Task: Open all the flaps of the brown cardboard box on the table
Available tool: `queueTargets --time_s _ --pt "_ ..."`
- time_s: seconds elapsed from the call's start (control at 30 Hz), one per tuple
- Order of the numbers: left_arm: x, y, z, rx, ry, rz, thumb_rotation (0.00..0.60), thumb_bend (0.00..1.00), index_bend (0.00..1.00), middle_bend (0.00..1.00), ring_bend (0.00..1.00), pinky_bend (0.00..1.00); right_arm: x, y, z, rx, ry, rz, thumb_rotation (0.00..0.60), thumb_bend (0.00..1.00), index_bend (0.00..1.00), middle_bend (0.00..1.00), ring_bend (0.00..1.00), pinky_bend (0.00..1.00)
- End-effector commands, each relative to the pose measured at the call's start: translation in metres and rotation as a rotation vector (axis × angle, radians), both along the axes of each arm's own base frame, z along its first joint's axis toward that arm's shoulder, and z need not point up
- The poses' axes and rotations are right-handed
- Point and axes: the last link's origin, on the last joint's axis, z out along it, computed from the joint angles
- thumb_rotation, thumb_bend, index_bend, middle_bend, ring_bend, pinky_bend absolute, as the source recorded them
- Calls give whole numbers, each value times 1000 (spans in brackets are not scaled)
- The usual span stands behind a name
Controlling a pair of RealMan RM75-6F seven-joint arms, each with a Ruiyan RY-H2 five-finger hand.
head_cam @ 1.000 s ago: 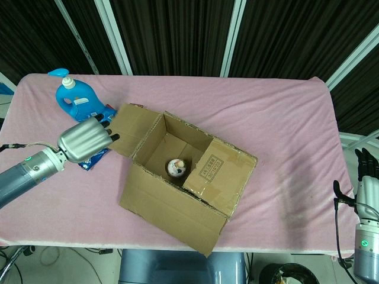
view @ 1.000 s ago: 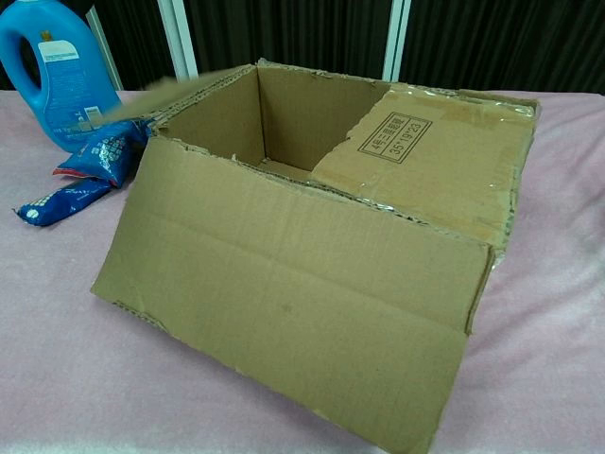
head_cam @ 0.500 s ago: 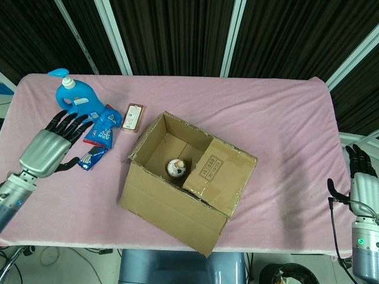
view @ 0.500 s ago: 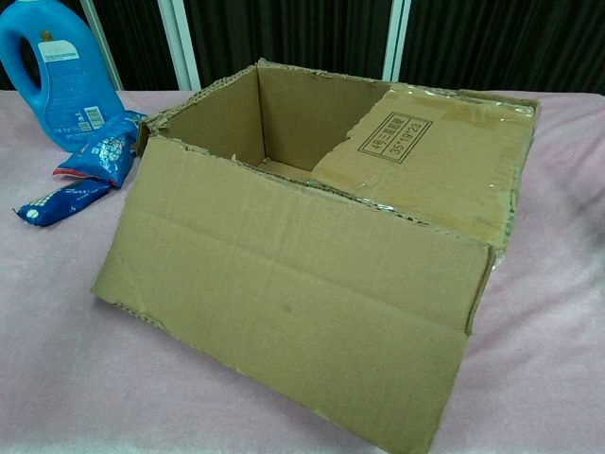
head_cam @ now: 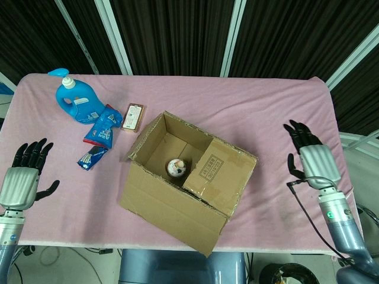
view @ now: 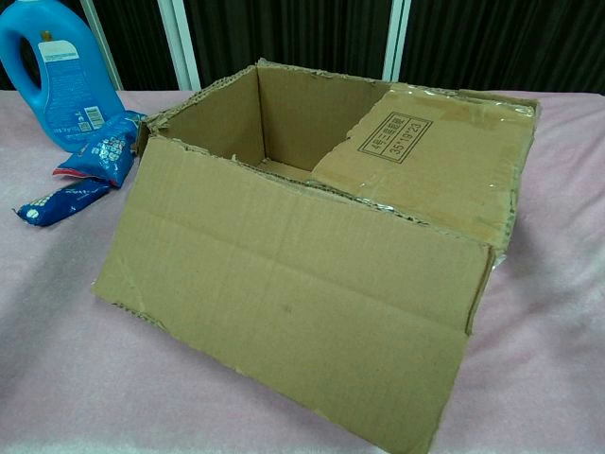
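The brown cardboard box sits in the middle of the pink table. Its front flap hangs outward over the table's front edge. The right flap, printed with a label, lies folded over the opening. The left flap hangs down outside the box. A small round object lies inside on the bottom. My left hand hovers at the table's left edge, fingers spread, holding nothing. Near the right edge, my right hand is raised with fingers apart and empty. Neither hand shows in the chest view.
A blue detergent bottle stands at the back left. Blue snack packets and a small brown packet lie beside it, left of the box. The pink table cloth stretches right of the box.
My left hand has pulled back from the box's left flap to the table's left edge. The left flap now hangs down outside the box. My right hand has risen up over the table's right side.
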Motion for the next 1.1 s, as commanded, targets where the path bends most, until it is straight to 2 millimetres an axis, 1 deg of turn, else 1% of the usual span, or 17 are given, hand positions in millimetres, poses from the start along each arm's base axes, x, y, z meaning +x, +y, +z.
queueTargets --time_s 0.03,0.07,0.13,0.17,0.27,0.33,0.47,0.57,0.7,0.83,0.97,1.1 --pt "-8 -5 -4 7 -33 4 600 217 0 0 0 0 52 -18 -8 103 46 127 600 1000 118 92 53 228" --pt "-9 -5 -4 8 -42 1 600 218 0 0 0 0 64 -23 -12 130 56 157 600 1000 135 105 64 228" --pt "-11 -4 -5 10 -60 -5 600 218 0 0 0 0 83 -30 -19 166 69 199 600 1000 168 129 86 229" --pt "-12 -4 -5 9 -70 -7 600 218 0 0 0 0 97 -33 -27 198 76 234 600 1000 177 137 93 229" --pt "-13 -4 -7 -1 -84 -8 600 219 0 0 0 0 126 -41 -48 271 92 296 600 1000 239 193 142 242" --pt "-14 -4 -8 -6 -87 -8 600 220 0 0 0 0 137 -44 -60 300 108 324 600 1000 299 250 192 272" --pt "-16 -2 -7 -5 -99 -2 600 220 0 0 0 0 155 -47 -90 378 134 359 600 1000 332 274 212 285" --pt "-18 -1 -6 -7 -105 6 600 220 0 0 0 0 163 -49 -109 433 146 364 600 1000 333 275 213 285" --pt "-19 0 -7 -11 -111 8 600 221 0 0 0 0 166 -51 -122 466 159 355 600 1000 348 289 213 285" --pt "-19 0 -7 -13 -117 9 600 233 0 0 0 0 167 -53 -130 482 172 353 600 1000 361 302 214 285" --pt "-19 1 -7 -13 -121 9 600 242 0 0 0 0 166 -57 -135 491 195 346 600 1000 394 330 222 285" --pt "-19 1 -7 -15 -124 11 600 242 0 0 0 0 163 -59 -137 493 232 345 600 1000 467 400 228 285"
